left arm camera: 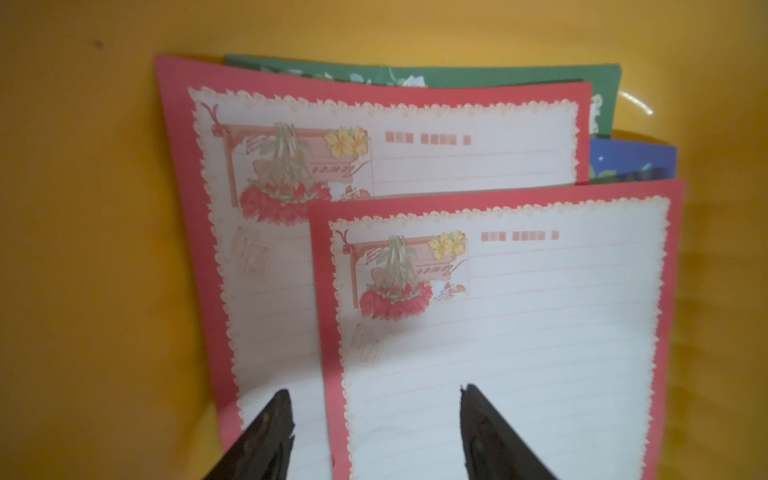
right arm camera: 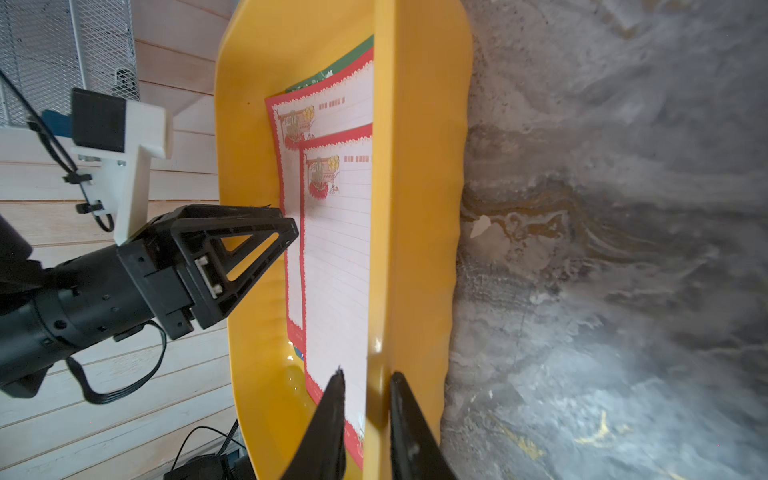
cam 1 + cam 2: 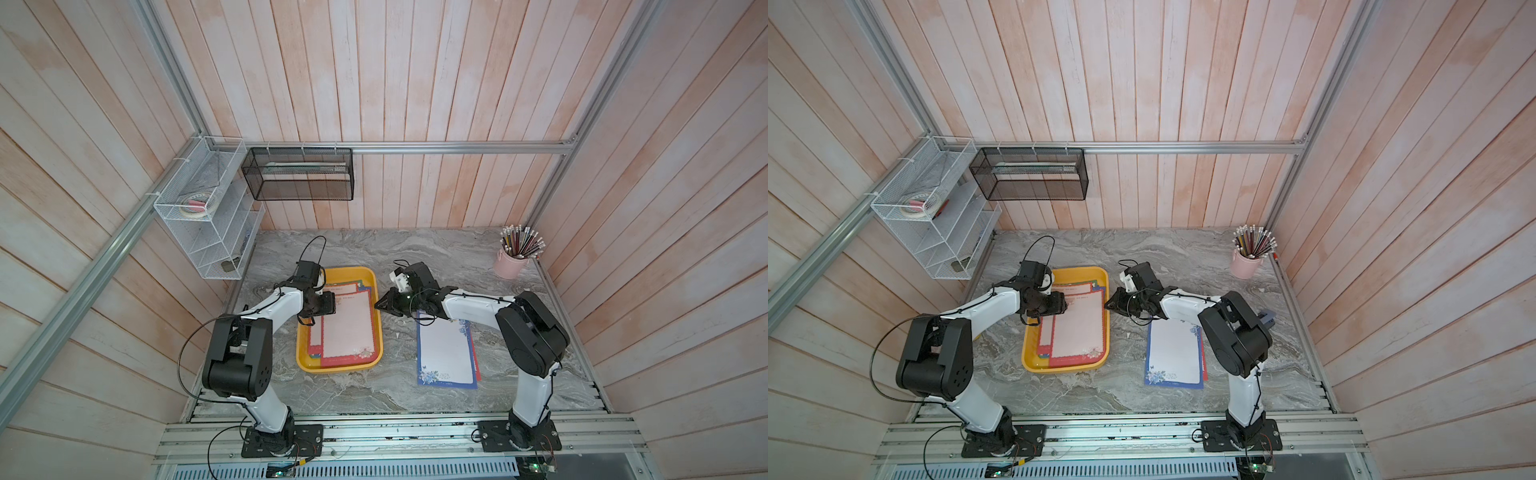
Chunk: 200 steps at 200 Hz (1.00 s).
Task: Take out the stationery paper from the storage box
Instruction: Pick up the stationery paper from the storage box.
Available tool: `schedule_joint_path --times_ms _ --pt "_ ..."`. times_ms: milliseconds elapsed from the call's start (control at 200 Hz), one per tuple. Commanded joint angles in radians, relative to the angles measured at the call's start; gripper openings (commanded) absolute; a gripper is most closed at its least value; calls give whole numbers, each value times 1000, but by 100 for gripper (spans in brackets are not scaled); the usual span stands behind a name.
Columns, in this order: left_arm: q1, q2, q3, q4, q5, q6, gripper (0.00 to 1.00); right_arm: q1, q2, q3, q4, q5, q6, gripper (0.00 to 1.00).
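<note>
Left gripper (image 1: 374, 390) gapes over the storage box (image 3: 349, 274); right gripper (image 2: 368, 373), narrowly parted astride its wall, should steady the box while the left pinches only the top red-bordered sheet (image 3: 349, 328).

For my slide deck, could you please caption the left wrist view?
Jaws open, left gripper poised over red-bordered stationery paper fanned in the yellow storage box.
</note>
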<state>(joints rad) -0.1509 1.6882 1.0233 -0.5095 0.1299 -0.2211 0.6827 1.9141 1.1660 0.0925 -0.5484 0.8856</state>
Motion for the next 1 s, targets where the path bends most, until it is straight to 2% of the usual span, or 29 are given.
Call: schedule_joint_path --times_ms 0,315,490,995 --pt "-3 22 25 -26 6 -10 66 2 11 -1 -11 -15 -12 22" --pt "-9 74 40 -47 67 -8 66 8 15 -3 -1 -19 -1 22" --pt "-8 87 43 -50 108 -8 62 14 20 -6 15 -23 16 22" --pt "-5 -20 5 14 214 -20 57 21 31 -6 16 -23 31 21"
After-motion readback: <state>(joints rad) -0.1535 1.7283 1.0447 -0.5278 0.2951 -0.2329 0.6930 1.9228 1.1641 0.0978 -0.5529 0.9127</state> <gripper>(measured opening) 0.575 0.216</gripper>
